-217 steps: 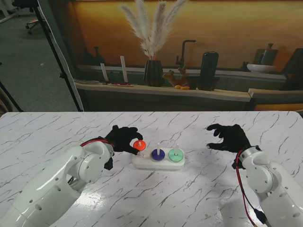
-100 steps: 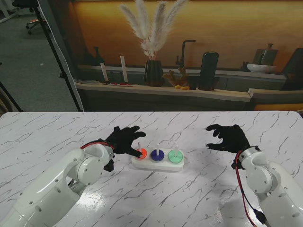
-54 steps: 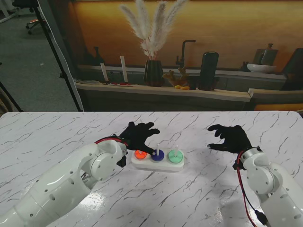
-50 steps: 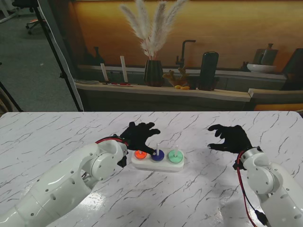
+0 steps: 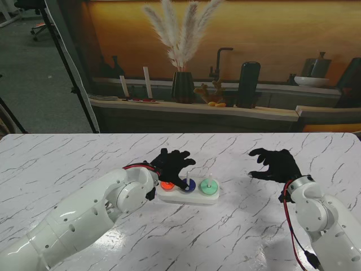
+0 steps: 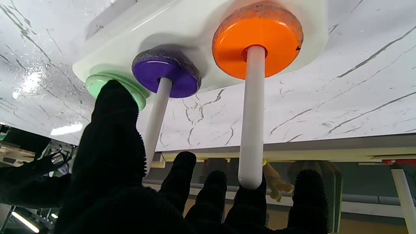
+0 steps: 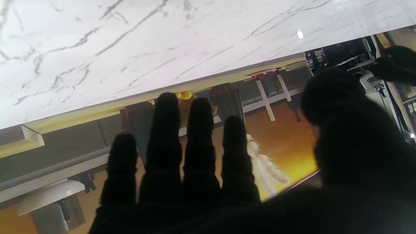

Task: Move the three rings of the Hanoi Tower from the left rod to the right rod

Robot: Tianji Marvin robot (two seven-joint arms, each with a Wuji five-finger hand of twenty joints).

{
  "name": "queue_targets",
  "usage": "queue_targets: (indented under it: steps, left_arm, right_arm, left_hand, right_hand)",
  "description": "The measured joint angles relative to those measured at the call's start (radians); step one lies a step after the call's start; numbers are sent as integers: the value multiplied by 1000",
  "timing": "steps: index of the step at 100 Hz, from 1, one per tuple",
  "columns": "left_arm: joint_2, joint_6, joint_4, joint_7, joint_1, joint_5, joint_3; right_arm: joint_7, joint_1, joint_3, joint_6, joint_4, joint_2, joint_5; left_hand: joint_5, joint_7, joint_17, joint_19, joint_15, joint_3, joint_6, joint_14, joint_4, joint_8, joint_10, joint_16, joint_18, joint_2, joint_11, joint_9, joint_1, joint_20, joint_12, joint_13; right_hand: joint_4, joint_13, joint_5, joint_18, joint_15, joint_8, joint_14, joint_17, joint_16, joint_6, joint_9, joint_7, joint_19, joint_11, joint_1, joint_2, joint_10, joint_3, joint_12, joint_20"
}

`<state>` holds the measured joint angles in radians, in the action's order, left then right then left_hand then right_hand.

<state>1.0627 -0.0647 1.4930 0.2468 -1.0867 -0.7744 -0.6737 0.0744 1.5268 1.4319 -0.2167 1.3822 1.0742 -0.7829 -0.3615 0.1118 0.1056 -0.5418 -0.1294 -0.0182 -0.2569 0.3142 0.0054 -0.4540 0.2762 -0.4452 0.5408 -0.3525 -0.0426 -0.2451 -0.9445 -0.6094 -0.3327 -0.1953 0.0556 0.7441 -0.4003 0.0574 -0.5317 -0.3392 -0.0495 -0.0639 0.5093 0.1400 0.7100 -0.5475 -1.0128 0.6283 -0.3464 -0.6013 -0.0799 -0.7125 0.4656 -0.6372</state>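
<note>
On white base [image 5: 189, 196], three rods upright

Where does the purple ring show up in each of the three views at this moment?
Stand view: the purple ring sits on the middle rod of the white base, under the left hand's fingers.
Left wrist view: purple ring between the orange ring and green ring.
Right wrist view: not in it.
Shared landmark: the orange ring.

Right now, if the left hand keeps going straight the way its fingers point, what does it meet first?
Probably the left rod: the left hand has a fingertip right at its tip. The middle rod beside the thumb is next, though depth is hard to judge.
</note>
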Motion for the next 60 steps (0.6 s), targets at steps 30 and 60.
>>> queue_targets:
  steps: [30, 60]
  left_arm:
    - [0, 8, -40, 16, 57, -7, 73]
    - [-5, 20, -57, 60, 105, -17, 134]
  right_arm:
    - [3, 2, 6, 2, 2, 0, -2]
    - [4, 2, 6, 2, 1, 0, -1]
  left_hand:
    - [35, -1, 0, 3, 1, -37, -12, 0, 1, -12, 0, 3, 0, -37, 0, 16, 9, 0, 0, 11]
    - [58, -1, 0, 22, 4, -96, -13, -1, 1, -15, -4, 13, 0, -50, 0, 27, 11, 0, 0, 11]
  right_hand:
    - [0, 0, 0, 0, 0, 0, 0, 0, 0, 0, 0, 0, 0, 0, 0, 0, 0, 0, 0, 0]
    - [0, 0, 0, 0, 0, 0, 0, 0, 0, 0, 0, 0, 0, 0, 0, 0, 0, 0, 0, 0]
